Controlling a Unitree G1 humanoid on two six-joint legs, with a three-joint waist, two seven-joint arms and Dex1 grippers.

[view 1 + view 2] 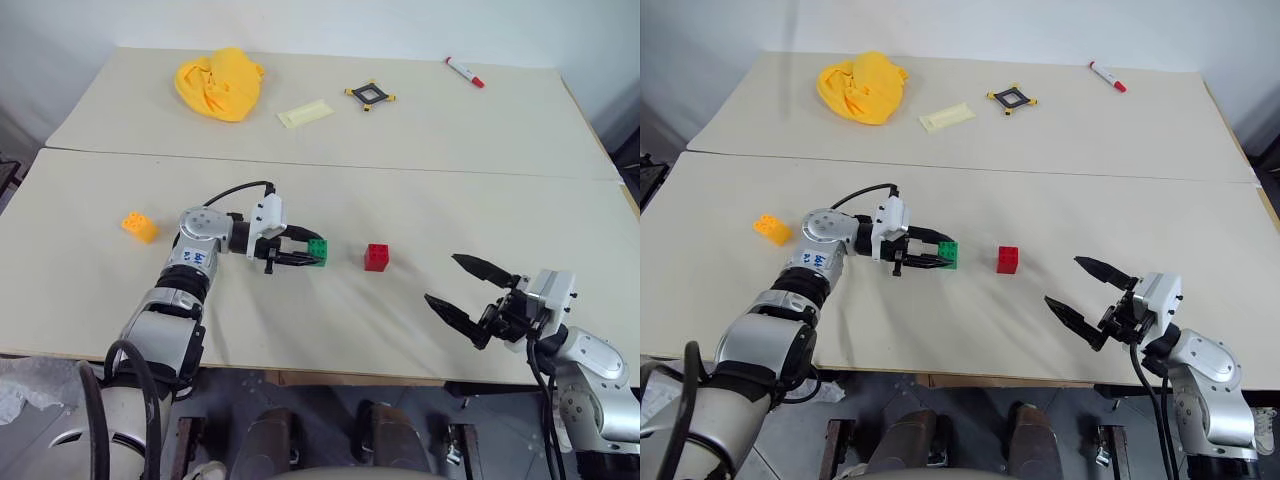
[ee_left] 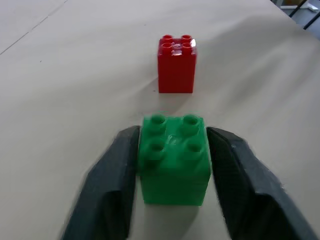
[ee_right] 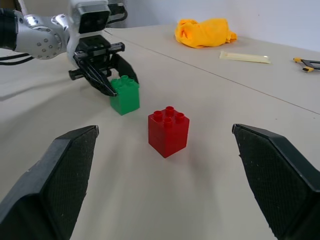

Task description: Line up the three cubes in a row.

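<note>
Green cube [image 2: 174, 159] between left end effector [image 2: 172, 175] fingers

Lab: paper-covered tables [image 1: 420, 190]

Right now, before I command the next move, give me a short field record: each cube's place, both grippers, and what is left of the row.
green cube: on the table, between the left gripper's fingers
red cube: on the table, just beyond the green one, a small gap between them
orange-yellow cube: far off on the robot's left, alone
left gripper: fingers flank the green cube; grip or release unclear
right gripper: open, holding nothing, hovering right of the red cube
row: green and red near each other; orange-yellow not yet placed
</note>
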